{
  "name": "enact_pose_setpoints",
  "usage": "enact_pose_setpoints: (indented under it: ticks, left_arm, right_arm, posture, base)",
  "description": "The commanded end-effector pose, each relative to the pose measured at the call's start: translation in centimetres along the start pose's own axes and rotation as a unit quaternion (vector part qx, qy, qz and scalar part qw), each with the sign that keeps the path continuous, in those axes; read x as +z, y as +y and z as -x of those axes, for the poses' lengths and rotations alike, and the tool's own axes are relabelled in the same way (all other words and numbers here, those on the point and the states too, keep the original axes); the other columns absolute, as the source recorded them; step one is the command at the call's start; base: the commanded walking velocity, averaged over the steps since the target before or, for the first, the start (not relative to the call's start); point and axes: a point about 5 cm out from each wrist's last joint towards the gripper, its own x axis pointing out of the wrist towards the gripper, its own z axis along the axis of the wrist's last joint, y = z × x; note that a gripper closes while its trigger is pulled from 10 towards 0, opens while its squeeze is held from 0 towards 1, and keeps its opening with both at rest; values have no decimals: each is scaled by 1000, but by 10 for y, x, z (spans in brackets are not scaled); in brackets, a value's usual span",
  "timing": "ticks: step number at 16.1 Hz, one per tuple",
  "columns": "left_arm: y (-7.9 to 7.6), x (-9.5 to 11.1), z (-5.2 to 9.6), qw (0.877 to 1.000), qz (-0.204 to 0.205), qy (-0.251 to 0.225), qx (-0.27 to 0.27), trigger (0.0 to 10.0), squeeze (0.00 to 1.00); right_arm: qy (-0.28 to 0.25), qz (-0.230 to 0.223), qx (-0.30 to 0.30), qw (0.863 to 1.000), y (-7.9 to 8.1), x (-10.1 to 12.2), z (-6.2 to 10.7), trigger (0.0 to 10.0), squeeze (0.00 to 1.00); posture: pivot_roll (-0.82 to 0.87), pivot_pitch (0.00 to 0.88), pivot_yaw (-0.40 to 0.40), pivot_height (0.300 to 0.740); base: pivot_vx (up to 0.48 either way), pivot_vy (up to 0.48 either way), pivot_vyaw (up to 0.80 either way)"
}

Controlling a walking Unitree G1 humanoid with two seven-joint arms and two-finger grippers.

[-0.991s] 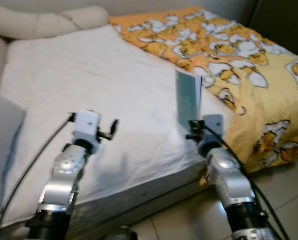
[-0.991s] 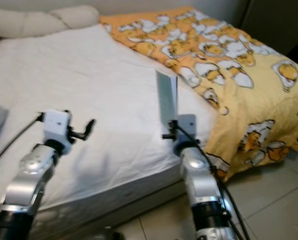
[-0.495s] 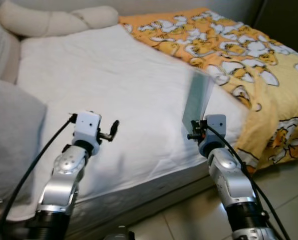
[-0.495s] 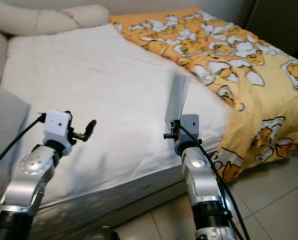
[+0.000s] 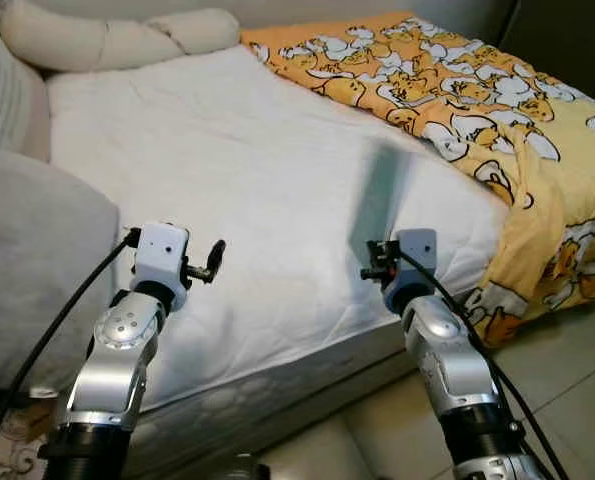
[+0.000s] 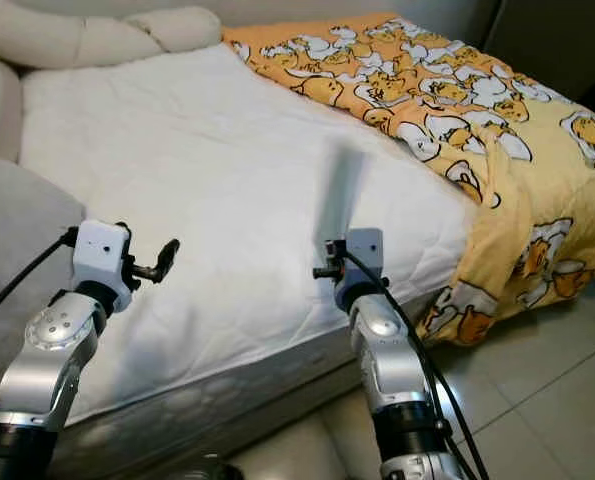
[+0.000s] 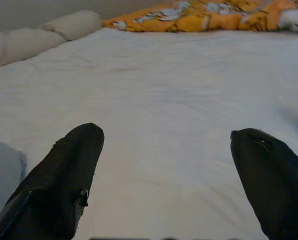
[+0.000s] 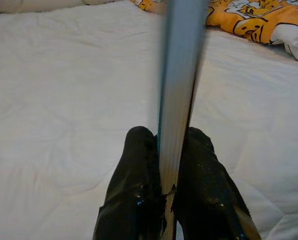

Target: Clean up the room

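Before us the bed (image 5: 227,200) takes up most of the scene, its white sheet bare from about 9 o'clock round to 1 o'clock. An orange patterned blanket (image 5: 497,110) is bunched at 2 o'clock and spills over the mattress edge toward the tiled floor (image 5: 567,380). A grey pillow (image 5: 27,270) sits at 9 o'clock, and a long cream bolster (image 5: 107,40) lies at 11 o'clock.

Our right end effector (image 8: 170,150) pinches a thin teal book (image 8: 181,75) by its lower edge, holding it upright over the near side of the bed, at about 1 o'clock from the wrist. Our left end effector (image 7: 164,165) hangs spread and empty above the sheet at 10 o'clock.

We judge the book is being carried off to be put away. To do this well, we should keep the pinch firm, since the tall book could pivot between the fingers (image 8: 133,180), and turn gently so that it stays upright.
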Motion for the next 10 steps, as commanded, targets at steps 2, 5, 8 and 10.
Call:
enact_pose_setpoints:
  ticks: [2, 5, 8, 10]
  left_arm:
    - [-4, 3, -1, 1000, -3, -7, -7, 10000, 271]
    - [-7, 4, -2, 1000, -11, -7, -15, 10000, 259]
    - [-7, 5, -2, 1000, -8, -10, -16, 10000, 286]
    - [-5, 6, -2, 1000, -5, -14, -12, 10000, 290]
  right_arm:
    - [-22, -1, -5, 1000, -3, 10, -1, 10000, 0]
    - [-21, -1, -5, 1000, -3, 10, -1, 10000, 0]
    - [-20, 5, 6, 1000, -2, 10, -1, 10000, 0]
    - [-22, 18, 20, 999, 2, 11, -1, 10000, 0]
  posture:
    - [144, 0, 17, 740]
    - [143, 0, 19, 740]
    - [144, 0, 18, 740]
    - [144, 0, 18, 740]
  base:
    - [0, 0, 0]
    - [0, 0, 0]
    - [0, 0, 0]
    - [0, 0, 700]
